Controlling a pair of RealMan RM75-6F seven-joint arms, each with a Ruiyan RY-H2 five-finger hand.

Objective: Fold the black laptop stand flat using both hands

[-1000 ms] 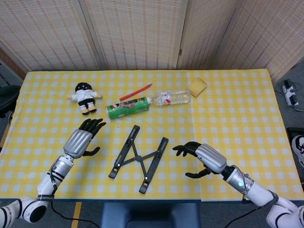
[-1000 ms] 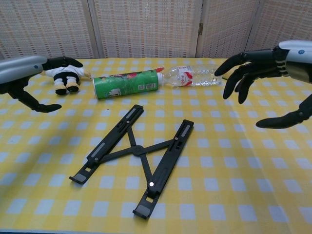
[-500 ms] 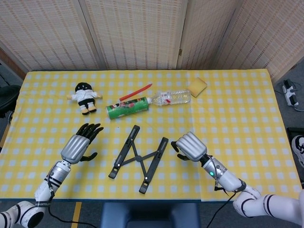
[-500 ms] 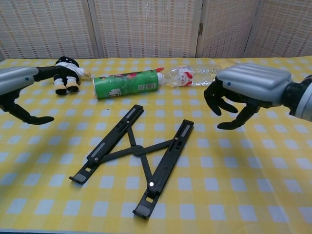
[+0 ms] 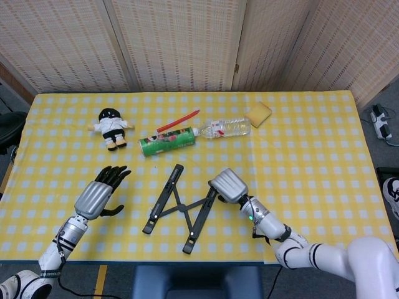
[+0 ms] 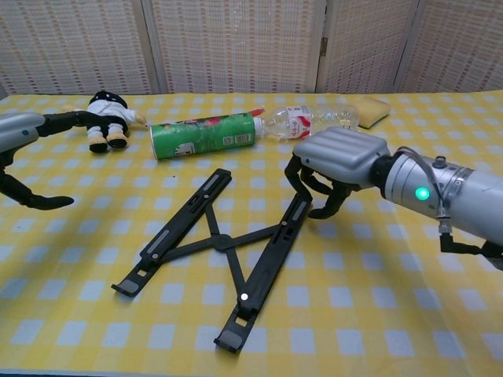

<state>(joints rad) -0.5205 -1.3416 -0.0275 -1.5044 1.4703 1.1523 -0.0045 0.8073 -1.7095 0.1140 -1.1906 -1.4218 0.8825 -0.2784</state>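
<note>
The black laptop stand (image 5: 181,208) lies spread in an X on the yellow checked tablecloth, its two rails (image 6: 269,263) joined by crossed struts. My right hand (image 5: 228,185) hovers over the far end of the right rail, fingers (image 6: 302,180) curled down beside that end and thumb on the rail's other side. Whether they touch the rail I cannot tell; the hand holds nothing. My left hand (image 5: 99,195) floats well left of the stand with fingers spread and empty; the chest view shows only its edge (image 6: 23,133).
Behind the stand lie a green can (image 5: 167,141), a clear water bottle (image 5: 223,128) and a red pen (image 5: 177,121). A small doll (image 5: 112,126) sits far left and a yellow sponge (image 5: 259,114) far right. The table's front edge (image 5: 206,263) is near the stand's feet.
My right hand has swept left from the open cloth to the top of the stand's right rail, turning palm down. The left hand has drawn back slightly toward me. The stand has not moved.
</note>
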